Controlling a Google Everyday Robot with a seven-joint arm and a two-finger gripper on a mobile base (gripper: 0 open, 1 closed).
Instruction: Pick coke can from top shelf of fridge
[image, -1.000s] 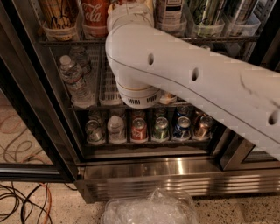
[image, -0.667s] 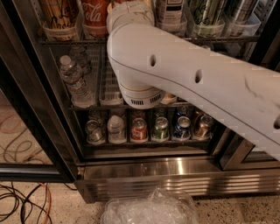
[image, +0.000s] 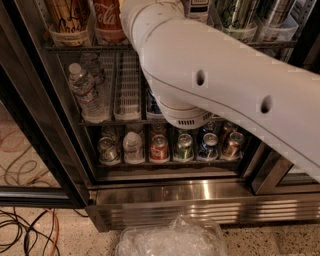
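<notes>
The coke can (image: 107, 20), red with white script, stands in a clear lane tray on the top shelf (image: 75, 47) of the fridge (image: 200, 207), at the upper left of the camera view. Its top is cut off by the frame edge. My white arm (image: 210, 85) crosses the view from the right and rises past the top edge just right of the can. My gripper is out of view above that edge. A gold can (image: 67, 17) stands left of the coke can.
Water bottles (image: 86, 90) and white slatted lanes (image: 127, 85) fill the middle rack. A row of cans (image: 160, 148) sits on the bottom rack. A crumpled clear plastic bag (image: 172, 239) and cables (image: 25, 235) lie on the floor. The black door frame (image: 35, 140) stands at left.
My arm's round joint has shifted to the right and a little down. The coke can and the other drinks have not moved.
</notes>
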